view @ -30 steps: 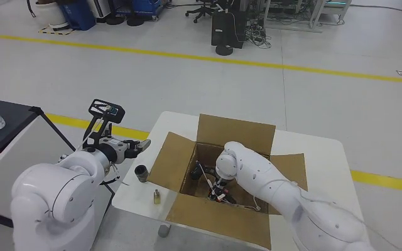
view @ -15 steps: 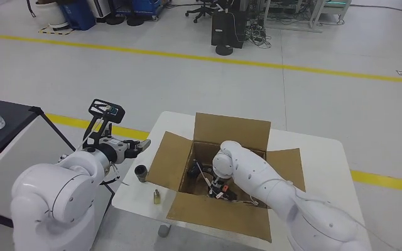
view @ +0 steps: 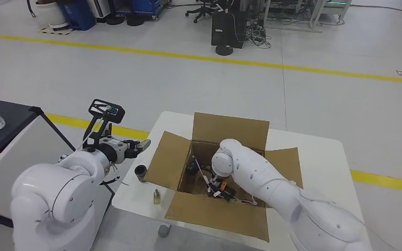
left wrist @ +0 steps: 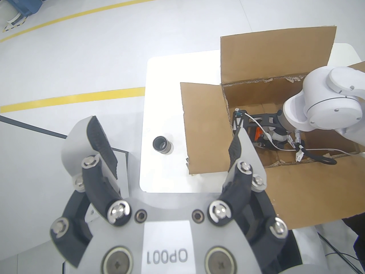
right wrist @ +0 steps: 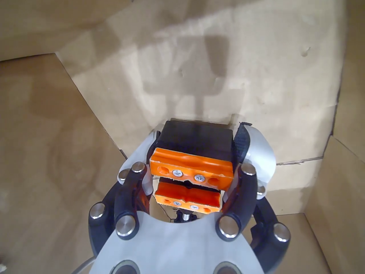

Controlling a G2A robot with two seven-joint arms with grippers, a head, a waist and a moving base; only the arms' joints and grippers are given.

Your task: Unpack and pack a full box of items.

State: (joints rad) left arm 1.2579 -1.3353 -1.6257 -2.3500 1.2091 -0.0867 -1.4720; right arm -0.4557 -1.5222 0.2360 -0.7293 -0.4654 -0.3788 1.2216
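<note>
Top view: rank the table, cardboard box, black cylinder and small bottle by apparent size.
1. table
2. cardboard box
3. black cylinder
4. small bottle, clearly smaller than the cylinder; they stand close together, so nearness hardly skews it.

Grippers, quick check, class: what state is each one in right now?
Left gripper: open, empty.
Right gripper: shut on the orange-and-black block inside the box.

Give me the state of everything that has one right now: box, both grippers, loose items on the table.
cardboard box: open, flaps spread out.
right gripper: inside the cardboard box, shut on the orange and black clamp.
orange and black clamp: held between the right gripper's fingers.
left gripper: open, empty, outside the box.
black cylinder: upright on the table, free.
small bottle: upright on the table, free.
</note>
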